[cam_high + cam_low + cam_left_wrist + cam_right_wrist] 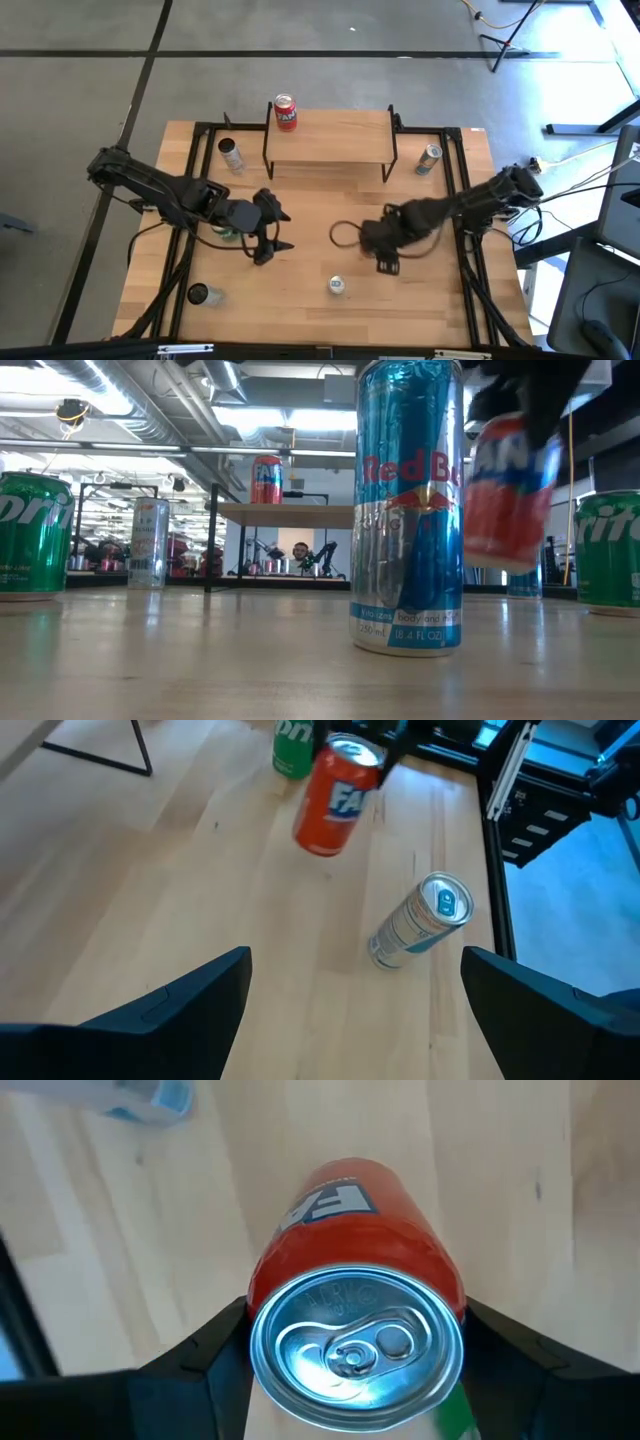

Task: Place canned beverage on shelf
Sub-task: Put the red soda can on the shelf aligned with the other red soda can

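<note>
The shelf [330, 140] stands at the table's far middle on thin black legs, and a red Fanta can [286, 112] stands upright on its left end. It also shows in the low view [290, 513]. My right gripper [386, 250] is right of the table's middle and shut on a second orange-red Fanta can [510, 490], which the gripper hides in the high view. My left gripper [268, 228] is open and empty left of the middle. In the left wrist view its fingers [355, 1010] stand wide apart. My right gripper pinches the Fanta can between its two fingers, on opposite sides of the wall just below the top rim [255, 1315]. The fingers come from almost straight above. The can hangs below them, tilted [335, 800], with its bottom lifted clear of the table [500, 560].
A blue-silver Red Bull can [336, 285] stands near the front middle. A silver can [232, 155] stands left of the shelf, another can [429, 158] right of it. A green Sprite can [225, 232] stands under my left arm and a dark can [198, 294] at front left.
</note>
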Tool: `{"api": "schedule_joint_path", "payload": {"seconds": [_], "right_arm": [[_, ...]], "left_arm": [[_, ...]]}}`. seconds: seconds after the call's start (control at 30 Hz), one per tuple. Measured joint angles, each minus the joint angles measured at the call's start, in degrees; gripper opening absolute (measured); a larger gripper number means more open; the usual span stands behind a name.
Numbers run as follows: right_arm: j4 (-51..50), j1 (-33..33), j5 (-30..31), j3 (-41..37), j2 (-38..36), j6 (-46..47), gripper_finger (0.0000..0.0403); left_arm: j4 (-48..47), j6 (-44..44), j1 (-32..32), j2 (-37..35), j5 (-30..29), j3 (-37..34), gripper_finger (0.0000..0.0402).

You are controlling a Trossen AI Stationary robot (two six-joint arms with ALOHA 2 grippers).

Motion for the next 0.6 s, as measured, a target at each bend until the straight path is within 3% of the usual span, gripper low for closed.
{"api": "schedule_joint_path", "payload": {"seconds": [0.23, 0.43, 0.6], "right_arm": [[-0.6, -4.5, -4.8, 0.0, 5.4, -12.6, 0.0252], [-0.4, -4.6, -6.5, 0.1, 7.2, -15.0, 0.0255], [0.8, -4.6, -6.4, 0.0, 7.4, -14.7, 0.0344]], "left_arm": [[0.0, -1.8, -0.3, 0.2, 0.0, 0.0, 0.0347], [0.1, -2.5, -0.4, 0.2, 0.0, 0.0, 0.0347], [0.6, -2.5, -0.4, 0.2, -0.2, 0.0, 0.0347]]}}
